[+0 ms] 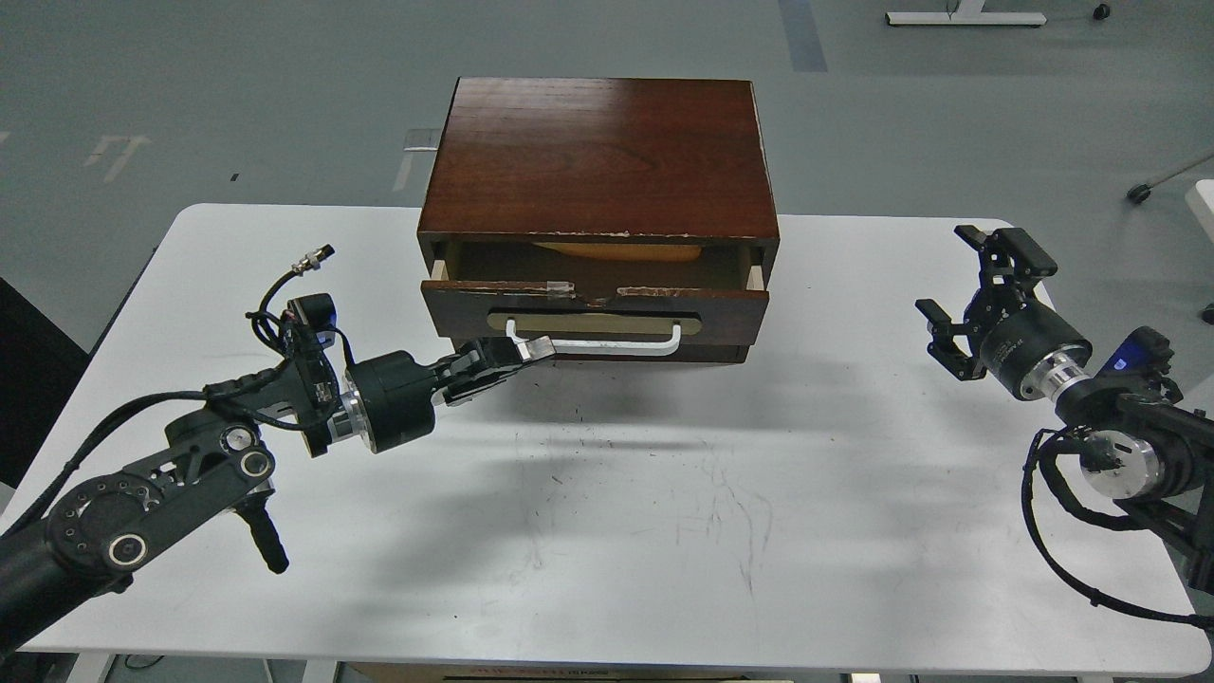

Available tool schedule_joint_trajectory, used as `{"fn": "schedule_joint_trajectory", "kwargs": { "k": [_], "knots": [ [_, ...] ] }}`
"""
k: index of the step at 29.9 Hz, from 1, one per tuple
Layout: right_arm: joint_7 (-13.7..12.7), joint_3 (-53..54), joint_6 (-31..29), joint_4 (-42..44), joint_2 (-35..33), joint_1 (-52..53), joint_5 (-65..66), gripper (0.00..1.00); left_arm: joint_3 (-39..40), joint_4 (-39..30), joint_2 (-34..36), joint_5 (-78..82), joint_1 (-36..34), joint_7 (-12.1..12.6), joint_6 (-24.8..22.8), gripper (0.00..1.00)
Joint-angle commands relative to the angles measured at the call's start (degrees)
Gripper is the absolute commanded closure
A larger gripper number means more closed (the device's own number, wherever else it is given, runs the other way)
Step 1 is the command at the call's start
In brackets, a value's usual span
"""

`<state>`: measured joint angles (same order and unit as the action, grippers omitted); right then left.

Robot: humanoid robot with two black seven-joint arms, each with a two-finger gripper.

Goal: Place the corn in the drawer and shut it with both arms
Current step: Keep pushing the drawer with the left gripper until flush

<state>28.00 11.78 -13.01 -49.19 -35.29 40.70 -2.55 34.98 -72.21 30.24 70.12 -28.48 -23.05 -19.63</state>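
The drawer of a dark brown wooden cabinet is pulled out a little. It has a tan plate and a white bar handle. The corn, yellow-orange, lies inside at the back, mostly hidden under the cabinet top. My left gripper reaches in from the left; its fingertips are close together at the left end of the handle, touching or just in front of it. My right gripper is open and empty, above the table well right of the cabinet.
The cabinet stands at the back middle of a white table. A plain dark panel sits below the drawer. Grey floor lies beyond, with a white stand base at the far top right.
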Motion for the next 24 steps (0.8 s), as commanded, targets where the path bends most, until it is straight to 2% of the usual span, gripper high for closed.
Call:
{"fn": "schedule_joint_trajectory", "kwargs": {
  "k": [1, 24],
  "knots": [
    [0.0, 0.0, 0.0, -0.1, -0.2, 0.0, 0.0, 0.00, 0.0, 0.8, -0.1, 0.0, -0.1, 0.1, 0.2, 1.00],
    [0.0, 0.1, 0.0, -0.1, -0.4, 0.0, 0.0, 0.00, -0.9, 0.6, 0.4, -0.3, -1.0, 0.1, -1.0, 1.00]
  ]
}}
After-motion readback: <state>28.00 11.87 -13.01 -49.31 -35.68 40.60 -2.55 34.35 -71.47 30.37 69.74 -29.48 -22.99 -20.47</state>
